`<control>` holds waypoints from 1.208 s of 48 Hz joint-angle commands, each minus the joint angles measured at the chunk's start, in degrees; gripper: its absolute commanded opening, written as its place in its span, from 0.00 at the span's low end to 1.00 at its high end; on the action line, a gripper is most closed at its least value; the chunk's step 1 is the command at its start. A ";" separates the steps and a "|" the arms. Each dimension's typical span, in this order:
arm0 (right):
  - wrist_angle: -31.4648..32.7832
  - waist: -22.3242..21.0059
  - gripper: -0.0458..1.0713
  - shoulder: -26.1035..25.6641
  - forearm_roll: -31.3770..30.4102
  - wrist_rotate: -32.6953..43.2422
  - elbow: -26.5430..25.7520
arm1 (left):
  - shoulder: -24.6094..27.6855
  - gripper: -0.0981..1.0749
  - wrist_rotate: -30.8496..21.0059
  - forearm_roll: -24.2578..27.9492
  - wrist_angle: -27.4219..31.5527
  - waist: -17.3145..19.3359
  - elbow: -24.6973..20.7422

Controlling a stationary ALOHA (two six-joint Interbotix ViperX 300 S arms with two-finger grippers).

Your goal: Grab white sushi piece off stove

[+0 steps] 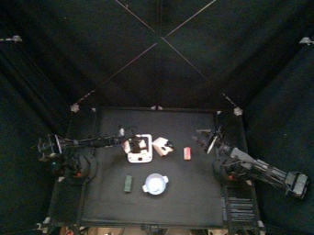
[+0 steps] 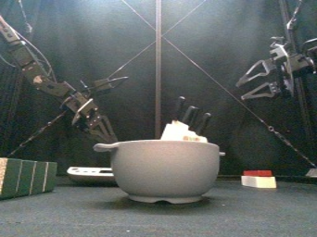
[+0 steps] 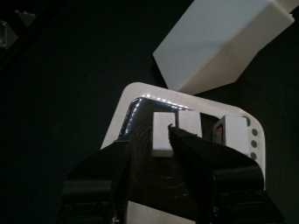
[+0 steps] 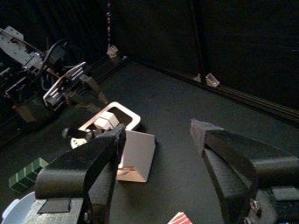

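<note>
The white stove [image 3: 228, 118] with dark burner marks lies left of the table's middle [image 1: 138, 149]. A white sushi piece [image 3: 156, 133] rests on it. My left gripper [image 3: 162, 122] hangs just above the stove, open, with one jaw on either side of the piece and neither closed on it. The right wrist view shows that same left gripper [image 4: 73, 80] over the stove [image 4: 117, 114]. My right gripper [image 4: 155, 136] is open and holds nothing. It is raised at the right side of the table [image 1: 216, 142], well away from the stove.
A white box [image 4: 138, 156] stands right beside the stove. A grey bowl [image 2: 161, 168] sits near the front edge, a green block [image 2: 25, 177] to its left. A red-and-white piece [image 1: 188, 153] lies right of the middle.
</note>
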 commanded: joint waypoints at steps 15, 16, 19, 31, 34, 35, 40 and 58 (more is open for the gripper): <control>-0.44 -0.18 0.87 0.62 0.18 0.09 -0.62 | -0.09 0.73 -0.09 2.64 -0.18 -0.09 0.00; -0.35 -0.09 0.87 0.62 0.18 0.09 -0.62 | 0.00 0.73 -0.09 2.64 -0.18 -0.09 0.00; -0.35 -0.09 0.87 0.62 0.18 0.09 -0.62 | 0.00 0.73 -0.09 2.64 -0.18 -0.18 0.00; -0.44 -0.18 0.87 0.62 0.09 0.09 -0.62 | 0.26 0.73 -0.09 2.64 -0.09 -0.09 -0.09; -0.35 -0.09 0.87 0.53 0.09 0.09 -0.62 | 0.44 0.73 -0.09 2.55 -0.18 -0.18 -0.26; -0.35 -0.18 0.87 0.62 0.09 0.09 -0.62 | 0.44 0.73 -0.09 2.55 -0.18 -0.09 -0.35; -0.35 -0.09 0.87 0.62 0.09 0.09 -0.62 | 0.79 0.73 -0.09 2.55 -0.18 -0.18 -0.44; -0.35 -0.18 0.87 0.62 0.09 0.09 -0.62 | 2.37 0.73 -0.18 2.29 -0.53 -0.62 -0.79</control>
